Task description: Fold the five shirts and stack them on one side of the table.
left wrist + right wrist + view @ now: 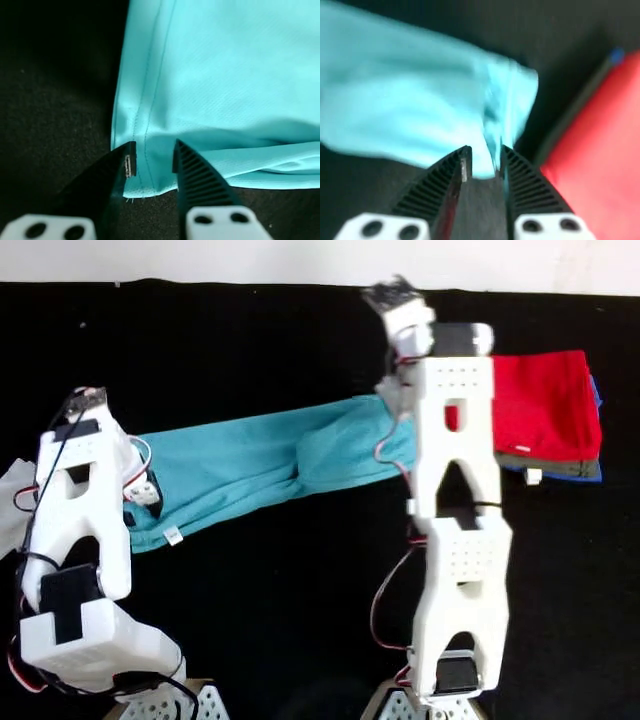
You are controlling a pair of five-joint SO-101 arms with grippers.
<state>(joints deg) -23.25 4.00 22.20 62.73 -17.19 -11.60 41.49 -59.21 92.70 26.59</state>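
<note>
Long teal knit shirt point(250, 465) lies stretched across the black bench point(300, 620), long axis left-right, right end just beside the red-topped folded shirt stack point(545, 405). Left end effector point(152, 160) slightly parted, straddling left hem corner. Right end effector point(484, 162) at opposite end, can't tell if gripping.

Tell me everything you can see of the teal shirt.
The teal shirt is thin, finely textured fabric with a stitched hem and small white tag. It lies as a long creased band across the black table, bunched midway. One hem corner sits between the left gripper's parted jaws; the right gripper is at its other end, near the red-topped stack.
</note>
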